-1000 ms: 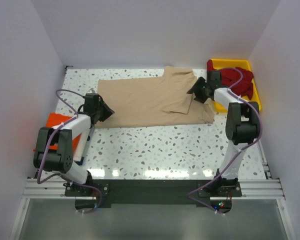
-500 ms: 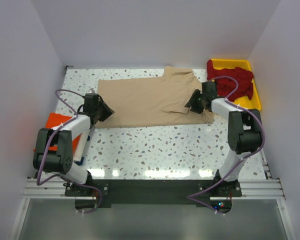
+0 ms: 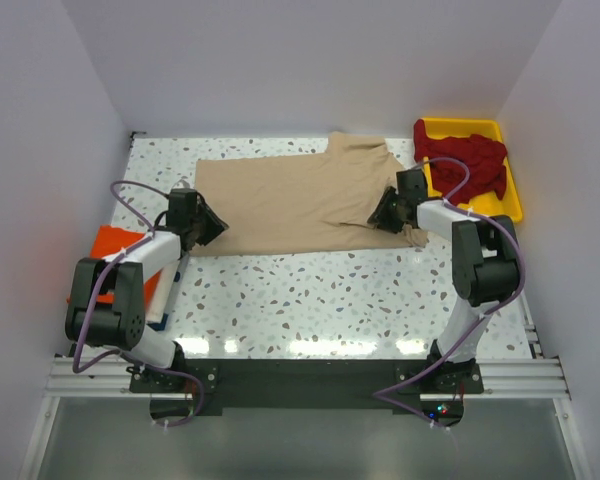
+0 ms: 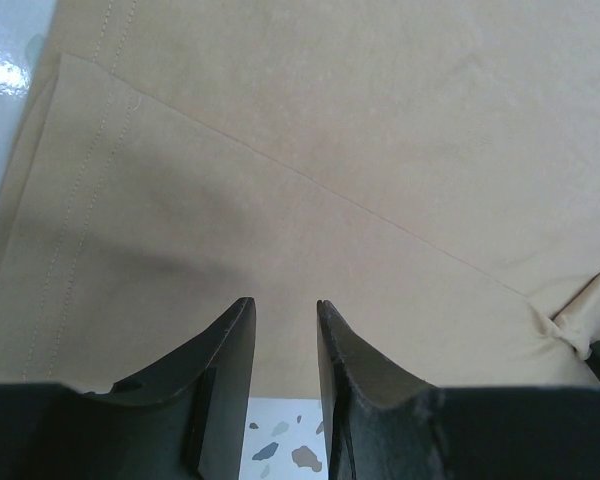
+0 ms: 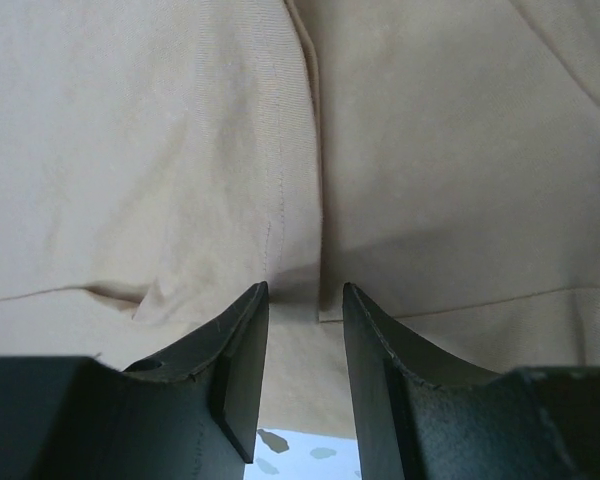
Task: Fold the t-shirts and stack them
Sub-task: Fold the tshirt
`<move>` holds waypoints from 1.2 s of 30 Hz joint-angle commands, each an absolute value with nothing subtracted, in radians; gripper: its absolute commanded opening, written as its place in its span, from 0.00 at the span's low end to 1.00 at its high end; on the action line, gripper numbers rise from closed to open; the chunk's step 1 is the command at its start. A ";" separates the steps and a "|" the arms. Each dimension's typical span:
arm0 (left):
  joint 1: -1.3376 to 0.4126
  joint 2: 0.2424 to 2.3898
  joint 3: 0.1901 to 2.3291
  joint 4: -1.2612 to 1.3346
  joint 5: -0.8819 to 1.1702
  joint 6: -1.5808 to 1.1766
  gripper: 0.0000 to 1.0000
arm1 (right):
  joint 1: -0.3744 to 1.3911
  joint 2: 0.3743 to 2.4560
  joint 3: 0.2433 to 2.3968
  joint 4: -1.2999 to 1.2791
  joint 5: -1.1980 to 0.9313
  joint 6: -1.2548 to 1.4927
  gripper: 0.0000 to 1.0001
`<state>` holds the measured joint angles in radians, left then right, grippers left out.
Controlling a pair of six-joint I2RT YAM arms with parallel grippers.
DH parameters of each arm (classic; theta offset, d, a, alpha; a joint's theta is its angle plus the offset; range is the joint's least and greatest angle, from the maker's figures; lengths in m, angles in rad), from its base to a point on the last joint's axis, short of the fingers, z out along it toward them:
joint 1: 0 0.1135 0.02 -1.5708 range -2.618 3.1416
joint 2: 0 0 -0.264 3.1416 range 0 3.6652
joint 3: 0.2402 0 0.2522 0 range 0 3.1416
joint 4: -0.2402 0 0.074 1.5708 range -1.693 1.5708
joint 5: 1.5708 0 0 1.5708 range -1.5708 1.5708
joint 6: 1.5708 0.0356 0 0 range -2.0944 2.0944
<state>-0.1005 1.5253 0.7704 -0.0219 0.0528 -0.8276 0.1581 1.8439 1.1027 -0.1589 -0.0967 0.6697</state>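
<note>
A beige t-shirt [image 3: 290,195] lies spread across the back of the table, its right part folded over itself. My left gripper [image 3: 212,226] sits at the shirt's near left corner. In the left wrist view it [image 4: 283,305] is open, with nothing between the fingers and the beige cloth [image 4: 330,130] just beyond. My right gripper [image 3: 385,213] hovers over the shirt's folded right part. In the right wrist view it [image 5: 305,290] is open a little, and a corner of the upper beige layer [image 5: 460,150] ends just ahead of its tips. Dark red t-shirts [image 3: 470,160] are heaped at the back right. An orange t-shirt [image 3: 108,243] lies at the left edge.
The dark red heap sits in a yellow tray [image 3: 463,124] at the back right corner. White walls close in the table on the left, back and right. Speckled tabletop [image 3: 310,290] stretches between the shirt and the arm bases.
My right gripper has moved from beside the yellow tray toward the front left, onto the beige shirt's folded part, and its jaws have narrowed. The left arm has not moved.
</note>
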 commanded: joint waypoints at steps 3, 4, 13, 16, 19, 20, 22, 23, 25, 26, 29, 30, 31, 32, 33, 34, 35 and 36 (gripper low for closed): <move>-0.101 1.488 0.764 0.003 0.055 -0.824 0.36 | 0.163 1.858 1.095 -0.101 -0.086 0.670 0.38; -0.100 1.489 0.765 0.003 0.055 -0.824 0.36 | 0.161 1.859 1.095 -0.094 -0.089 0.672 0.35; -0.100 1.499 0.767 0.008 0.057 -0.824 0.36 | 0.178 1.877 1.141 -0.094 -0.109 0.690 0.09; -0.100 1.502 0.767 0.008 0.058 -0.824 0.36 | 0.184 1.891 1.178 -0.101 -0.115 0.692 0.04; -0.100 1.505 0.767 0.009 0.058 -0.822 0.36 | 0.193 1.910 1.230 -0.120 -0.112 0.690 0.04; -0.100 1.506 0.769 0.008 0.057 -0.822 0.36 | 0.198 1.916 1.247 -0.126 -0.110 0.689 0.04; -0.100 1.508 0.767 0.008 0.060 -0.822 0.36 | 0.204 1.936 1.303 -0.149 -0.112 0.681 0.04; -0.100 1.509 0.767 0.009 0.060 -0.822 0.36 | 0.207 1.956 1.321 -0.155 -0.109 0.678 0.04; -0.101 1.511 0.769 0.009 0.061 -0.822 0.36 | 0.215 1.980 1.376 -0.172 -0.112 0.673 0.03; -0.101 1.511 0.769 0.009 0.061 -0.822 0.36 | 0.218 1.993 1.391 -0.176 -0.113 0.673 0.03; -0.101 1.511 0.770 0.009 0.061 -0.821 0.36 | 0.230 2.035 1.449 -0.192 -0.118 0.667 0.03; -0.100 1.511 0.770 0.008 0.063 -0.821 0.36 | 0.235 2.054 1.462 -0.195 -0.123 0.666 0.03; -0.101 1.511 0.769 0.008 0.063 -0.821 0.36 | 0.238 2.063 1.485 -0.196 -0.124 0.661 0.03; -0.100 1.511 0.769 0.008 0.063 -0.821 0.36 | 0.247 2.071 1.494 -0.195 -0.126 0.658 0.03; -0.100 1.509 0.769 0.008 0.063 -0.821 0.36 | 0.252 2.086 1.505 -0.196 -0.126 0.650 0.03; -0.100 1.511 0.767 0.008 0.063 -0.822 0.36 | 0.256 2.094 1.525 -0.195 -0.127 0.647 0.04; -0.100 1.511 0.767 0.008 0.064 -0.821 0.36 | 0.268 2.101 1.534 -0.195 -0.130 0.643 0.04; -0.100 1.511 0.767 0.006 0.064 -0.821 0.36 | 0.275 2.118 1.552 -0.196 -0.129 0.637 0.04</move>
